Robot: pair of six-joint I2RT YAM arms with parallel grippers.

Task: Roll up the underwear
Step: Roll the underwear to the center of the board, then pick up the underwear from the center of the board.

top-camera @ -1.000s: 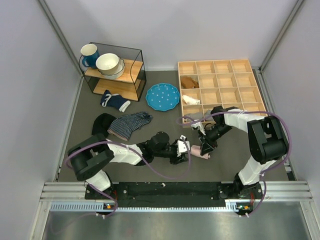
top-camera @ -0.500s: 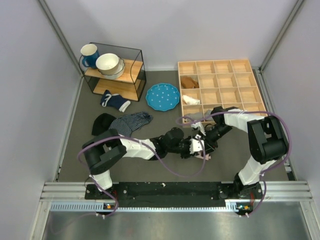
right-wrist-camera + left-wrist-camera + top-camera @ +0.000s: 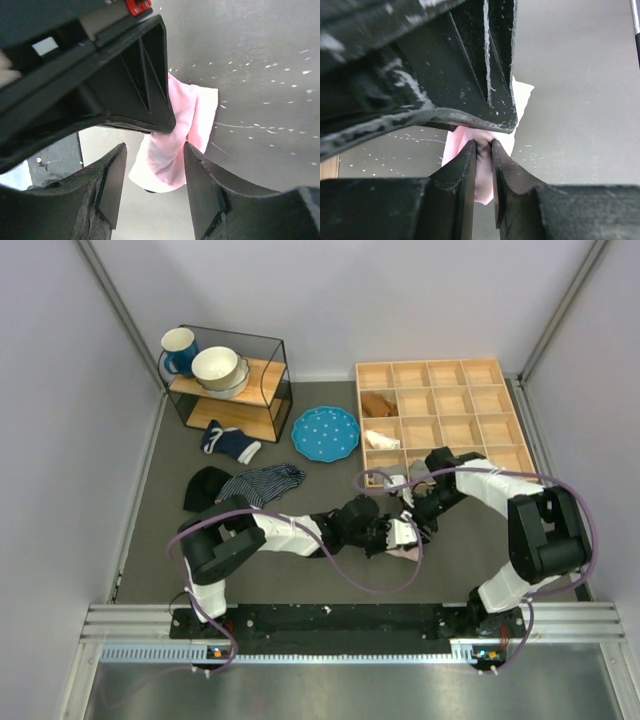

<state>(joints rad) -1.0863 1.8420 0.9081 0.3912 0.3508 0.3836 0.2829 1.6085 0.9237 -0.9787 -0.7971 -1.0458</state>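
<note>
Underwear, one small pink piece, lies bunched on the grey table near its front edge, where two grippers meet over it. Left gripper is clenched on a fold of the cloth; right gripper is released, its two fingers spread either side of the pink

White-and-black arms — looping purple cables, scuffed black end effectors

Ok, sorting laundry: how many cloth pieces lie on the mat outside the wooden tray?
4: the pink underwear front centre, a striped garment and black cloth left of centre, a navy-and-white piece by the shelf. More may be hidden.
</note>
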